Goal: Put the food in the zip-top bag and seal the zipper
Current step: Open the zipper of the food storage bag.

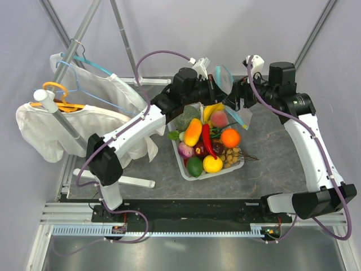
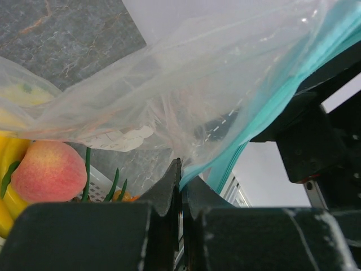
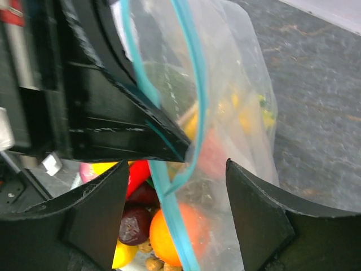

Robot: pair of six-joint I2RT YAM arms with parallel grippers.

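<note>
So this looks like the bag-opening stage, nothing packed yet. The left gripper (image 2: 180, 179) is pinched shut on the bag (image 2: 169, 96), right at the teal zipper (image 3: 197, 96) edge. It holds the bag up in the air above the far end of the tray (image 1: 179, 161). The bag hangs crinkled and, as far as I can tell, empty; the colours you see in it are just stuff showing through the plastic.

The food (image 1: 210, 141) all sits in the tray: peach, orange, lime, chili, the lot. None of it is in either gripper.

The right gripper (image 3: 176, 169) is spread wide and holds nothing. From its wrist cam the zipper strip runs down between the two fingers, so it straddles the bag's mouth edge just beside the left gripper. I can't tell whether a finger is touching the plastic.

My guess for the next move: the right one needs to close on only one lip of the mouth, not both layers, then pull away from the left so the mouth gapes. Tricky part is that the film is floppy and the two teal strips lie close together, so grabbing both would keep it closed.
</note>
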